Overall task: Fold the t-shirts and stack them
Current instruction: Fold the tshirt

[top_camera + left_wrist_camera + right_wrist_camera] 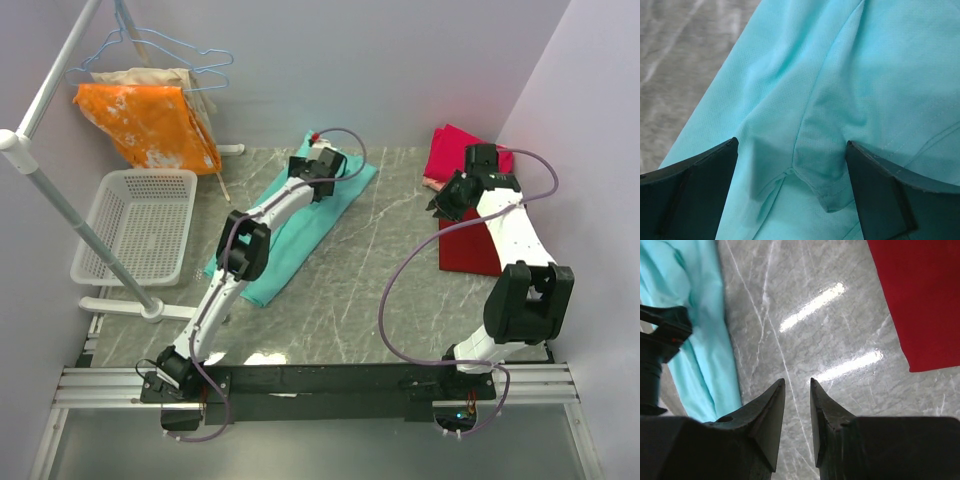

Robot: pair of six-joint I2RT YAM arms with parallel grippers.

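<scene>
A teal t-shirt [290, 235] lies as a long folded strip on the left half of the grey marble table [370, 270]. My left gripper [327, 166] hovers over the shirt's far end. In the left wrist view it [792, 143] is open, with a sleeve hem of the teal shirt [840, 100] lying between the jaws, not gripped. My right gripper [441, 205] is over bare table; in its wrist view it [797, 382] is empty, jaws a narrow gap apart. A dark red shirt [468, 248] lies flat under the right arm. A magenta-pink shirt [455, 150] lies over a salmon one [431, 183] at the far right.
A white plastic basket [140, 225] stands at the far left. A white clothes rack pole [70, 215] crosses above it. Wire hangers hold an orange white-blotched cloth [150, 120] and a beige cloth [135, 75]. Walls close the back and right sides.
</scene>
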